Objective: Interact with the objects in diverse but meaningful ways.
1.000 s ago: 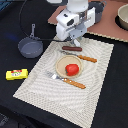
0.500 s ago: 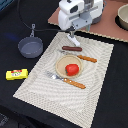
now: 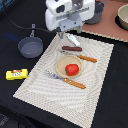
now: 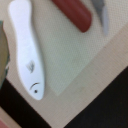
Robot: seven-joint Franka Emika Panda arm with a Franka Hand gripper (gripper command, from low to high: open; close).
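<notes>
Hidden or unclear: your claw (image 3: 63,34) sat low behind the white wrist housing, but its fingers could be made out in the exterior view, standing part open; the wrist view showed none of them. The white utensil (image 3: 73,40) (image 4: 28,47) was fully visible in the exterior view. In the wrist view the sausage (image 4: 74,13) was cut off by the frame edge, and only a sliver of a metal blade (image 4: 102,14) showed.

Arm: you had it reaching down over the far edge of the placemat (image 3: 42,80), wrist pointed at the mat, claw just beside the white utensil.

Items on the dark tabletop (image 3: 112,95):
- Sausage (image 3: 71,48), on the mat near the white utensil.
- Tomato (image 3: 72,69), on a round tan plate (image 3: 62,64) mid-mat.
- Knife (image 3: 82,57) and fork (image 3: 66,80), wooden handles, either side of the plate.
- Small grey saucepan (image 3: 30,47), off the mat toward the exterior view's left.
- Yellow box (image 3: 16,74), off the mat, nearer the camera than the saucepan.
- Grey pot (image 3: 95,12), behind the arm, partly hidden.
</notes>
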